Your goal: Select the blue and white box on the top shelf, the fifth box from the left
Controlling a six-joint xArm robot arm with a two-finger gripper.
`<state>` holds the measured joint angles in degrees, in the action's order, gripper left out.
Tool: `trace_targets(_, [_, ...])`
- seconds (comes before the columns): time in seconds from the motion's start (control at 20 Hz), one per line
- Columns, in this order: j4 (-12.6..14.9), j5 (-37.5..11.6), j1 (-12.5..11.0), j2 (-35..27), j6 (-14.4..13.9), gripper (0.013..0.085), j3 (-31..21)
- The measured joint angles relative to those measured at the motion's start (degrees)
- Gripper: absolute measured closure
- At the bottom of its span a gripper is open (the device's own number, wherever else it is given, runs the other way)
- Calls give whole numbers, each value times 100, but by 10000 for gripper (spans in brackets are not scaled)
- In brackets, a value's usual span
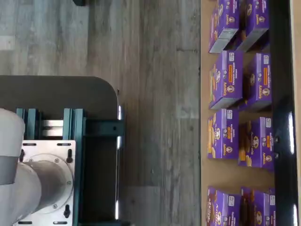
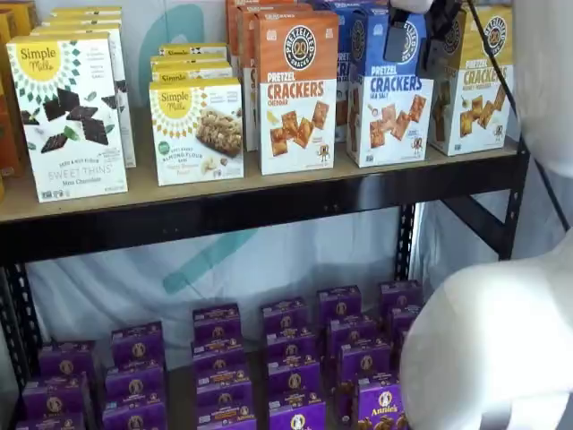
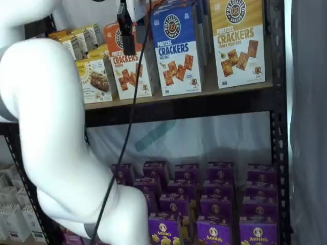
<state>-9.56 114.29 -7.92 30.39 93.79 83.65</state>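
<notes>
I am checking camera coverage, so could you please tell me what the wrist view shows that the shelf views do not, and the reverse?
Only the wrist view shows the grey wood-plank floor and the dark mount with teal brackets. Only the shelf views show the tan wooden top shelf, the blue and white pretzel cracker box and the gripper's black fingers, seen side-on. All share the small purple boxes.

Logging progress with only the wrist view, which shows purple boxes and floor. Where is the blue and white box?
Observer: It, the blue and white box, stands upright on the top shelf, between an orange-topped carton and a yellow-topped carton.
Operator: Is the gripper holding it?
Observer: It seems not; in a shelf view the gripper hangs from the top edge, in front of the cartons. Open or shut, I cannot tell.
</notes>
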Motion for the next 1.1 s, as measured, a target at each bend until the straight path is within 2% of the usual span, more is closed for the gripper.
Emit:
trace_targets(0.05, [101, 11, 56, -13, -16, 130, 10])
trace_targets(0.1, [412, 22, 253, -60, -62, 130, 22])
trace_targets(0.15, [571, 7, 334, -88, -77, 130, 8])
trace_targets(0.2, [633, -26, 347, -114, -74, 130, -20])
trace_targets(0.3, [587, -75, 294, -137, -44, 130, -49])
trace_targets(0.6, [1, -315, -65, -147, 92, 130, -97])
trace_targets(1.1, [-1243, -699, -658, -198, 146, 130, 62])
